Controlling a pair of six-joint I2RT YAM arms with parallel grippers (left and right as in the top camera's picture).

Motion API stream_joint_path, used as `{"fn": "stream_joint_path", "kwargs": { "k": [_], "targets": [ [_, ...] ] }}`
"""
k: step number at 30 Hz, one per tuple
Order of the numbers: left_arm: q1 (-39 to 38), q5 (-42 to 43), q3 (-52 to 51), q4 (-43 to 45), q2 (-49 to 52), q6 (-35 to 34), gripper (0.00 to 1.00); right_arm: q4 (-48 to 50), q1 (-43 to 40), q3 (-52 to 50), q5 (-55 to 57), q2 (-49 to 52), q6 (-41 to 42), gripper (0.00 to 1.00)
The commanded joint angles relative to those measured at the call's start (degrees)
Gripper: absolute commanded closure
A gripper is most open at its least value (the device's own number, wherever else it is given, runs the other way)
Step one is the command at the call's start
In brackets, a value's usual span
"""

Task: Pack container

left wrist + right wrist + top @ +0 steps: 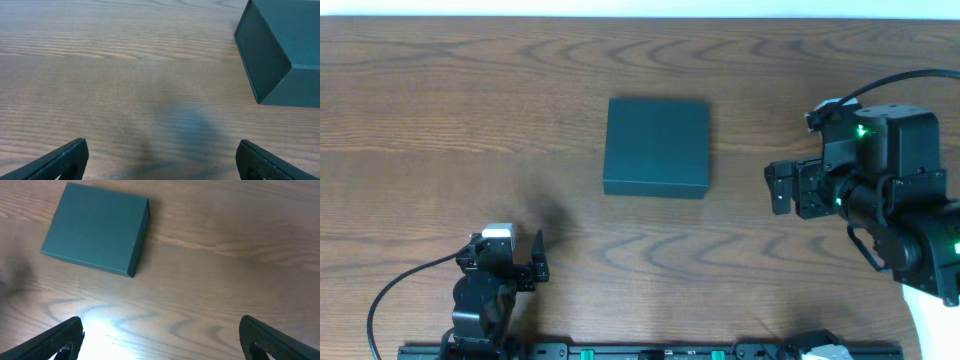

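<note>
The container (656, 146) is a dark teal-green rectangular box, closed, lying flat on the wooden table near the middle. It also shows in the left wrist view (280, 50) at the upper right and in the right wrist view (97, 227) at the upper left. My left gripper (525, 262) is open and empty at the front left, well short of the box; its fingertips frame bare table (160, 160). My right gripper (782, 188) is open and empty to the right of the box, over bare table (160, 337). No snack packets are in view.
The brown wood-grain table (470, 110) fills the scene. A black rail (650, 350) runs along the front edge. A black cable (400, 290) loops from the left arm's base. Glare marks the table in the right wrist view (95, 325).
</note>
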Motion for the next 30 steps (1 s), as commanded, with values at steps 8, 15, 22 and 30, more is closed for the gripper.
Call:
{"fn": "stream_joint_path", "kwargs": {
  "k": [8, 15, 22, 30],
  "targets": [
    [0.09, -0.17, -0.9, 0.15, -0.42, 1.05, 0.05, 12.07, 0.31, -19.21, 1.97, -19.37, -0.5, 0.01],
    [0.09, -0.17, -0.87, 0.15, -0.42, 1.05, 0.05, 19.63, 0.28, -40.33, 1.95, -36.06, -0.5, 0.01],
    [0.09, -0.17, -0.87, 0.15, -0.42, 1.05, 0.05, 24.59, -0.28, -59.82, 1.29, -51.21, -0.46, 0.01],
    [0.09, -0.17, -0.87, 0.15, -0.42, 1.05, 0.05, 26.21, -0.28, -73.11, 1.31, -61.92, -0.46, 0.01]
  ]
}}
